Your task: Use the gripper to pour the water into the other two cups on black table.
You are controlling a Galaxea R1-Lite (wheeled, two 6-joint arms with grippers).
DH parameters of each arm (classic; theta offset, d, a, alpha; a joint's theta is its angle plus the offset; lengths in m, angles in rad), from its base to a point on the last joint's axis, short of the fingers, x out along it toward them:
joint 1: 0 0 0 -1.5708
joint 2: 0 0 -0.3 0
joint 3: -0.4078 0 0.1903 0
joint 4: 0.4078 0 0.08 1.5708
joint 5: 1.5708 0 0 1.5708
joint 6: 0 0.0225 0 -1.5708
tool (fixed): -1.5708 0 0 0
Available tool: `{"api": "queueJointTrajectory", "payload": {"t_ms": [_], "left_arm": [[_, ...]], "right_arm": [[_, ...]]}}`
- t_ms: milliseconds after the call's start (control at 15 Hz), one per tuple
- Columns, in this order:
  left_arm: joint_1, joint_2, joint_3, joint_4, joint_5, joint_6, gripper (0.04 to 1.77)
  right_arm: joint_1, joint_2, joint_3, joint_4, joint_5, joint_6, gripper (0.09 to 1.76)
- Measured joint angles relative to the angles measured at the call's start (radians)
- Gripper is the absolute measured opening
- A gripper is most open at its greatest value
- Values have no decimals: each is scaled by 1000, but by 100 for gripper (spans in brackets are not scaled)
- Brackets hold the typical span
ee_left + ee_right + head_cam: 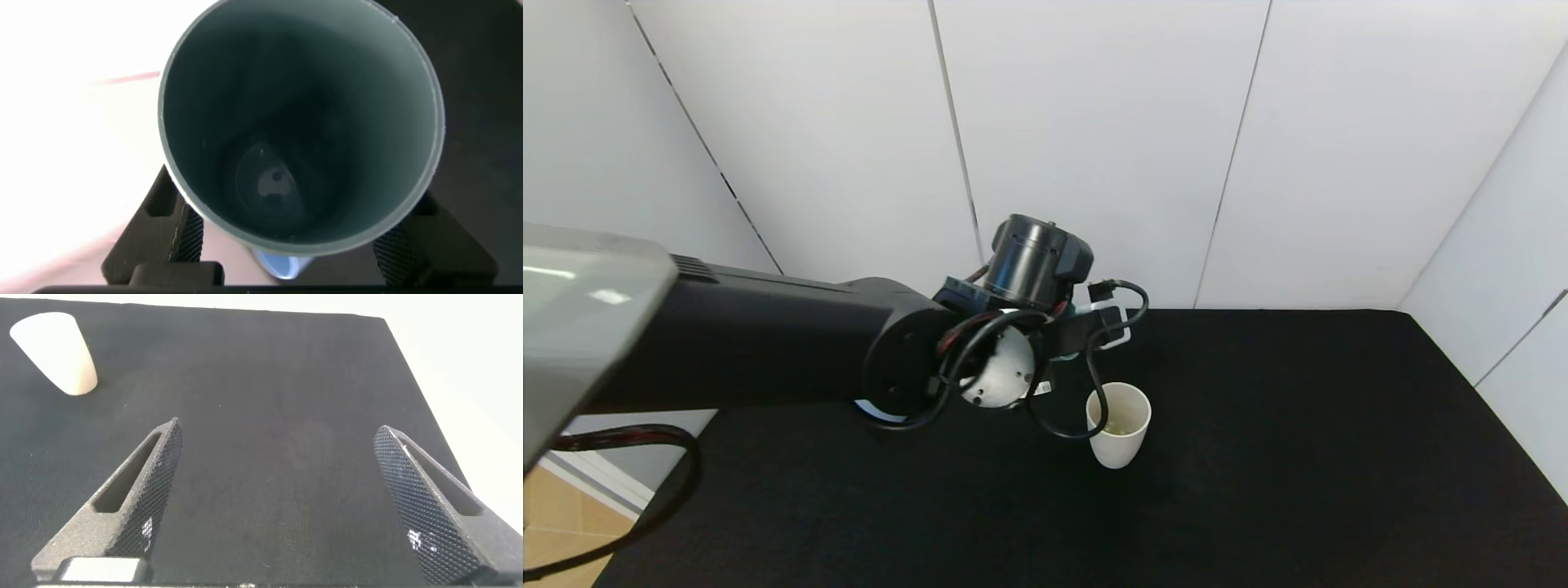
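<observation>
My left gripper [286, 241] is shut on a teal-green tumbler [327, 98], whose mouth faces the wrist camera; its ribbed pads [186, 237] press on both sides. A little water shines at its bottom. Part of the light blue cup [286, 265] shows just under the teal rim. In the head view the left arm reaches across the black table [1298, 425], with the gripper [1090, 327] just behind the cream-white cup [1118, 425]; the arm hides the light blue cup there. My right gripper [278, 498] is open and empty well above the table, with the cream-white cup [55, 351] far off.
White wall panels [1094, 122] stand close behind the table's far edge. The table's right edge [1486, 392] runs along a white side wall. Black cables [1054, 408] loop from the left wrist down beside the cream-white cup. Wooden floor [556, 523] shows at the left.
</observation>
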Motion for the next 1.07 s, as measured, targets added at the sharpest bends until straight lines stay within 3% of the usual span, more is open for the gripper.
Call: {"api": "queueJointTrajectory", "payload": {"t_ms": [267,333,467,667,800,933,1067], "left_arm": [[94,-124,149,-22,-268,-353,114],[112,-149,184,-49,-346,-468,114],[143,-185,263,-162,-433,-641,114],[214,-210,411,-409,-503,-732,114],[284,-212,502,-556,-619,-789,114],[367,-211,569,-624,-720,-819,114],[421,-210,630,-647,-751,-831,114]], "right_arm": [[0,0,0,0,0,0,171],[0,0,0,0,0,0,171],[0,0,0,0,0,0,171],[0,0,0,0,0,0,171],[0,0,0,0,0,-1,171],[0,0,0,0,0,0,171],[0,0,0,0,0,1,171]]}}
